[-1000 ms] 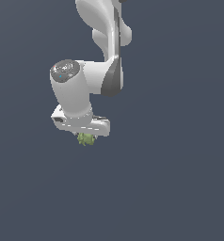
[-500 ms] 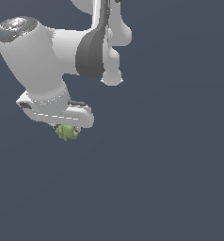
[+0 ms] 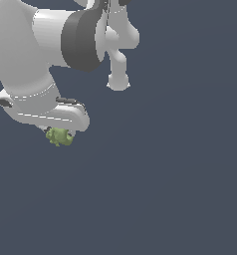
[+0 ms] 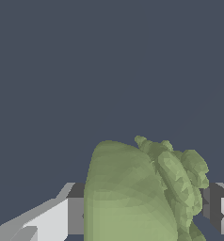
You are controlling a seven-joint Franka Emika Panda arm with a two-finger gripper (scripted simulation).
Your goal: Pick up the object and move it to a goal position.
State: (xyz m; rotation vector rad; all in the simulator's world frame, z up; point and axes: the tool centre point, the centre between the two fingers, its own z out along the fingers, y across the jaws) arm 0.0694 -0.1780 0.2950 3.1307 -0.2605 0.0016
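The biggest thing I see is my big white robot arm with a dark grey band (image 3: 51,45). It fills the top corner on the exterior view's left. All around it is a plain dark grey-blue background. I cannot tell if that is a floor or just empty space.

Next comes my white gripper with dark grey finger pads (image 3: 59,133), at the low end of the arm. In the wrist view the gripper (image 4: 142,214) has one finger (image 4: 62,216) on each side of the object, pressed up against it. So the gripper is pinching the object and is not spread wide.

The smallest thing is the small lumpy olive-green object (image 3: 59,136). It sits just under the white gripper body and pokes out below it. I think it is up off the ground, but I see no shadow to be sure. In the wrist view the object (image 4: 137,197) looks huge because the camera is so close. One part is smooth and round. The other part is bumpy, like little knobs.

I think the object is light, because it is so tiny next to the gripper. It looks hard. The smooth round part may be slippery. The bumps could let it twist. The best place to hold it is across its fat middle.

I see no goal mark anywhere.
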